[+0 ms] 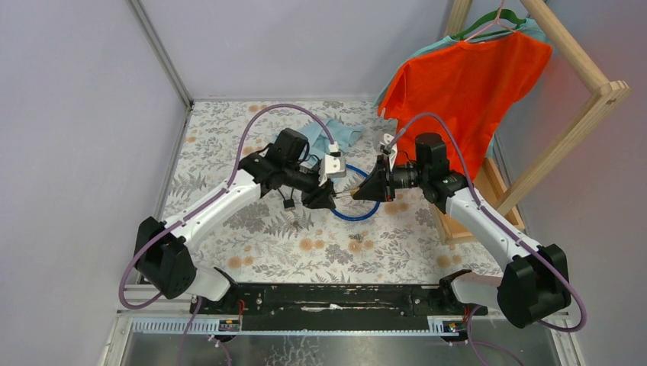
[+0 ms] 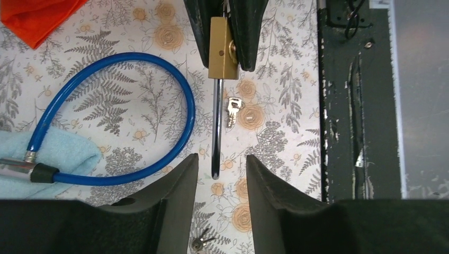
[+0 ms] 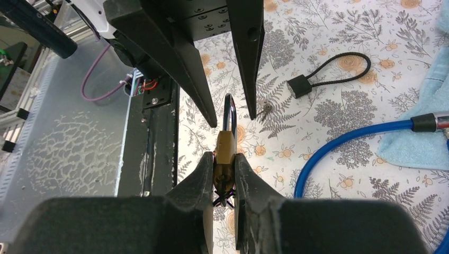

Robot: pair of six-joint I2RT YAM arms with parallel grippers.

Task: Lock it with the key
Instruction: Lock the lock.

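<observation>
My right gripper is shut on the brass padlock and holds it above the table. Its steel shackle points at my left gripper. The left gripper is open, and the shackle's tip lies between its fingertips without touching them. From the padlock's keyhole end a small dark piece sticks out, seemingly a key. A small grey key lies on the table below the shackle. Another small key on a ring lies under the left fingers. From above, the two grippers meet mid-table.
A blue cable lock loops on the floral table, one end on a light blue cloth. A black block with a cord loop lies nearby. An orange shirt hangs on a wooden rack at the right. The black base rail runs along the near edge.
</observation>
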